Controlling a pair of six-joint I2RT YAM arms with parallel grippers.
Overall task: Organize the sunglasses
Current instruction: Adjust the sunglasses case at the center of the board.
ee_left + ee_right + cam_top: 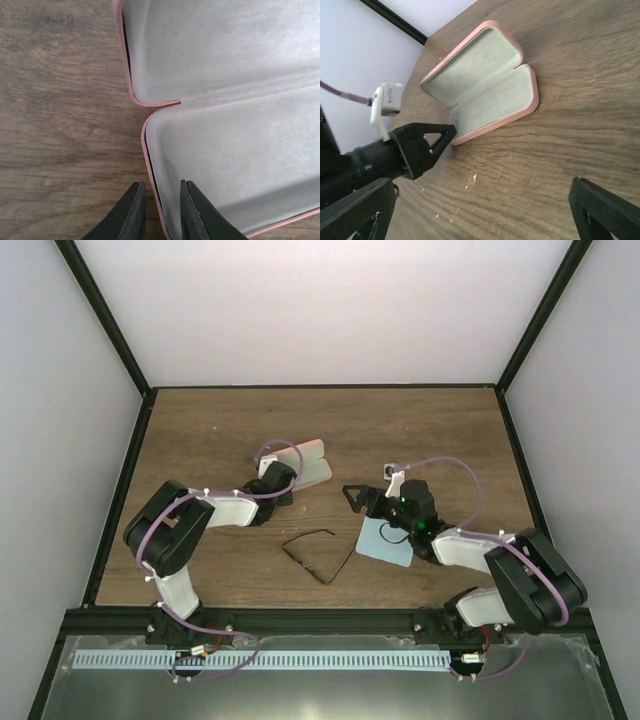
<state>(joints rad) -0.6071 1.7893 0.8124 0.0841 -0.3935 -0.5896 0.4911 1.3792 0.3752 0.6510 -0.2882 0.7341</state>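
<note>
Straddling the pink case's rim with our left gripper (pixel 161 210), we hold our right gripper (pixel 480 212) splayed, empty, near the sunglasses (pixel 318 555).

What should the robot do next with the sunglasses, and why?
Probably bring the right gripper over and down to the sunglasses. It is open and empty, the sunglasses lie loose on the table, and the pink case sits open and empty, with the left gripper straddling its rim.
</note>
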